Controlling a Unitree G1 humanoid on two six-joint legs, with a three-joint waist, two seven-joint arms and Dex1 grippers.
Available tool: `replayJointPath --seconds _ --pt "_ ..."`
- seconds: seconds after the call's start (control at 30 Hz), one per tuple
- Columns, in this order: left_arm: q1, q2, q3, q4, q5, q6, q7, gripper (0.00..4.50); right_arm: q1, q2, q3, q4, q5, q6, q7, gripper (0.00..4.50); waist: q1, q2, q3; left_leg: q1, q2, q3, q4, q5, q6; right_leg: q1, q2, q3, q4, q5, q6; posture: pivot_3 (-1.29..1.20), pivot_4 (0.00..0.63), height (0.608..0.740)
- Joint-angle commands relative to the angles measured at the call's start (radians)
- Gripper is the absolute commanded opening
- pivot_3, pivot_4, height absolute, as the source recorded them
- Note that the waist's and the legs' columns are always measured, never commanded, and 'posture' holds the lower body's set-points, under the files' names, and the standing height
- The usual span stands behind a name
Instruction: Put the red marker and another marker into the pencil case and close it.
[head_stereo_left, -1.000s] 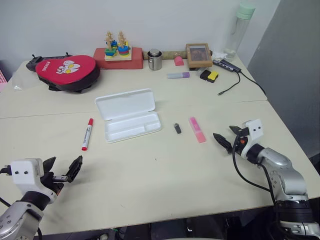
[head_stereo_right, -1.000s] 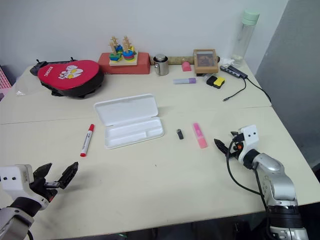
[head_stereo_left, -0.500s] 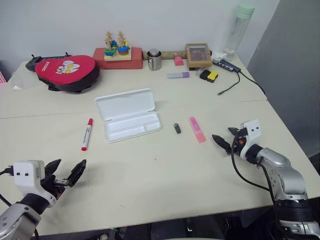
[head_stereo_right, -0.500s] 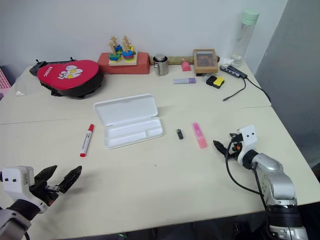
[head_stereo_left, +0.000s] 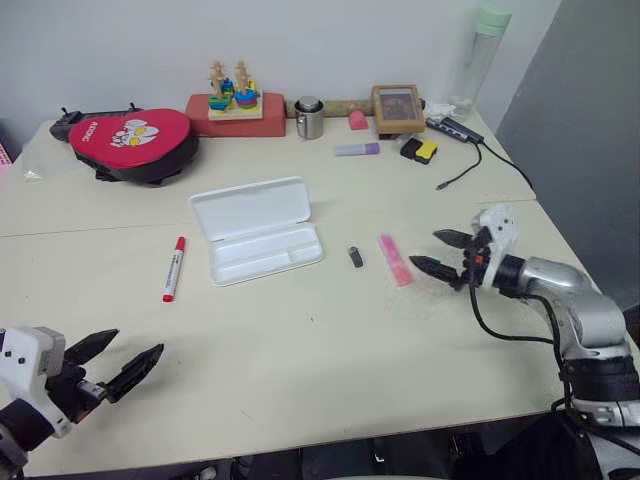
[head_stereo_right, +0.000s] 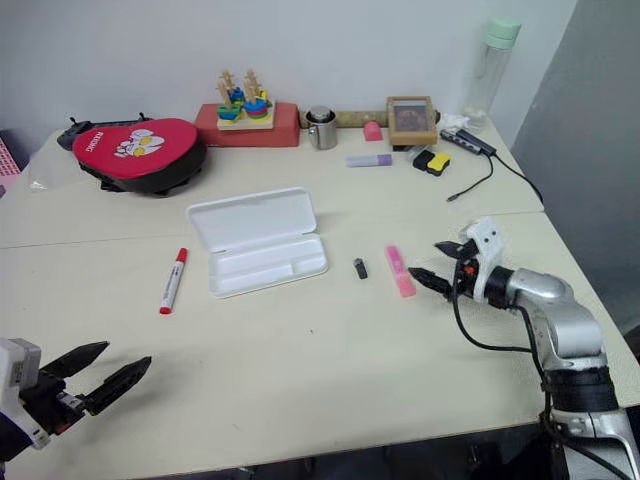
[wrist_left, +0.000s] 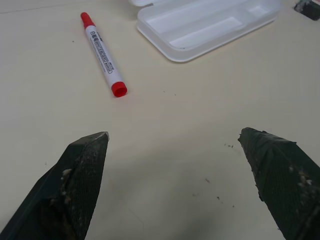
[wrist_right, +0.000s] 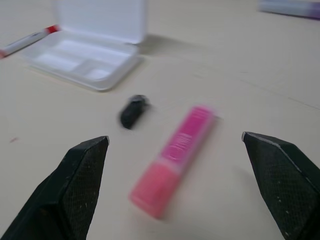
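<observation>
My left gripper (head_stereo_left: 112, 361) is hovering low over the near left of the table (head_stereo_left: 300, 340), fingers (wrist_left: 82, 165) spread wide, gripping nothing. In its wrist view they're pointing toward the red marker (wrist_left: 103, 54), well short of it.

Red marker is lying flat on the table left of the pencil case (head_stereo_left: 265, 258), apart from it, red cap toward the far side.

Pencil case is sitting open mid-table, lid (head_stereo_left: 250, 208) tipped back toward the far edge, tray compartments showing white, nothing visible in them.

Right of the case: a small dark grey block (head_stereo_left: 353, 256), then the pink highlighter (head_stereo_left: 393, 259), both flat on the table, close together but not touching.

My right gripper (head_stereo_left: 438, 252) is sitting just right of the pink highlighter, tips aimed at it, fingers (wrist_right: 80, 180) spread wide, nothing held. In the right wrist view the highlighter is lying between the two fingers, no contact visible.

Far edge, left to right: red oval zip pouch (head_stereo_left: 133, 143), red brick-like block (head_stereo_left: 236, 112) with a stacking toy (head_stereo_left: 232, 88) on it, metal cup (head_stereo_left: 308, 118), pale purple highlighter (head_stereo_left: 357, 150), wooden frame (head_stereo_left: 397, 109), a black and yellow item (head_stereo_left: 418, 150), USB hub with cable (head_stereo_left: 455, 132), tall clear bottle (head_stereo_left: 478, 62).
</observation>
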Motion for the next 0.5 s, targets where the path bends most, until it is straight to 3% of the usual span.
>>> replayJointPath --seconds 0.03,0.27,0.5 --pt "-0.018 0.023 0.011 0.015 0.028 -0.03 -0.026 4.5 -0.107 0.008 0.103 -0.031 -0.016 -0.059 0.131 4.5 0.001 0.0 0.0 0.0 0.0 0.0 0.0 0.0 0.0 0.0 0.0 0.0 0.0 0.0 0.0 0.0 0.15 0.74" --pt "-0.033 0.022 -0.008 0.001 0.053 -0.032 -0.036 4.5 -0.247 0.112 0.213 0.073 -0.069 -0.135 0.2 4.5 0.003 0.0 0.0 -0.002 0.0 -0.001 0.0 0.0 0.0 0.0 0.0 -0.002 -0.002 0.001 0.001 0.0 0.15 0.74" --pt "-0.004 0.005 -0.001 -0.039 0.065 -0.031 -0.033 4.5 -0.355 0.222 0.34 0.326 -0.229 -0.328 0.246 4.5 0.004 0.0 0.0 -0.001 0.0 -0.001 0.0 0.0 0.0 0.0 0.0 -0.002 -0.002 0.002 0.001 0.0 0.15 0.74"
